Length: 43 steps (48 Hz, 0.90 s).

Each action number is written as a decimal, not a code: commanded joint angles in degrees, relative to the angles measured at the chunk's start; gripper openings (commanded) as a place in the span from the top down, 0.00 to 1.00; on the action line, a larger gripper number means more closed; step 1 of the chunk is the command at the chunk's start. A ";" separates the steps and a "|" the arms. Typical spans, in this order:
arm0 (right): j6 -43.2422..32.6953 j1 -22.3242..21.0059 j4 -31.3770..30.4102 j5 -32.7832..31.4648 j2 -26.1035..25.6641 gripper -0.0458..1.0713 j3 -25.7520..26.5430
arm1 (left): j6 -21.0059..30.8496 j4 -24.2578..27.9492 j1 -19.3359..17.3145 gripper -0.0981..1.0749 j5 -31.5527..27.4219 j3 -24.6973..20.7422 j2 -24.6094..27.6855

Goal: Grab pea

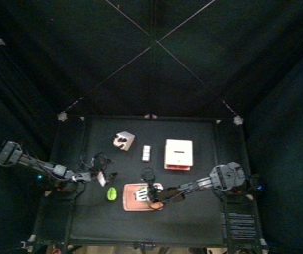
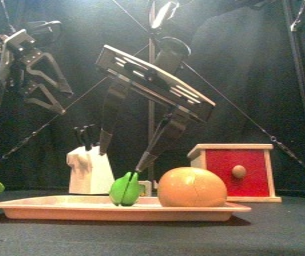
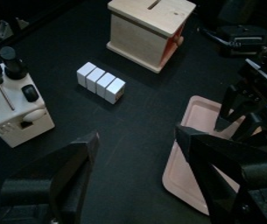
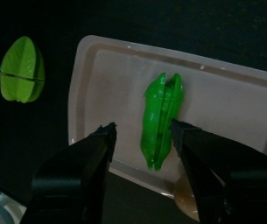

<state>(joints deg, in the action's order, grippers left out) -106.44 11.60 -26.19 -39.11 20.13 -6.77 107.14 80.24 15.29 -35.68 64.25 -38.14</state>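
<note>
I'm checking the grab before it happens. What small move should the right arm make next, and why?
Probably lower a little further, then close. The right pincer is open, its tips straddling the green pea pod, which lies in the tray and is not yet squeezed. The left pincer is open, off beside the tray.

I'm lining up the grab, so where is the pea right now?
The pea lies on the pink tray near the table's front, between the right gripper's open jaws; in the front view it stands left of an orange ball.
</note>
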 commanded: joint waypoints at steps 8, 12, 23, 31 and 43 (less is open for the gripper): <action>0.00 -0.26 -0.09 0.18 -0.44 0.18 0.70 | 0.00 0.18 -0.09 0.06 -0.09 -0.88 -0.09; 0.00 -0.26 -0.18 0.18 0.35 0.18 0.70 | 0.00 0.09 -0.09 0.06 -0.09 -0.88 -0.09; 0.00 -0.26 0.00 0.18 1.85 0.18 0.62 | 0.00 0.09 -0.18 0.06 -0.09 -0.79 -0.09; -0.09 -0.35 -0.09 0.18 2.29 0.18 0.70 | -0.09 0.09 -0.18 0.06 -0.18 -0.79 -0.09; -0.09 -0.35 0.00 0.18 3.25 0.18 1.05 | -0.09 0.09 -0.18 0.06 -0.09 -0.70 -0.09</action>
<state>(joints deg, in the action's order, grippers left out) -106.44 11.51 -26.10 -39.02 24.70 -6.77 107.14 80.16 15.29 -35.68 64.25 -38.23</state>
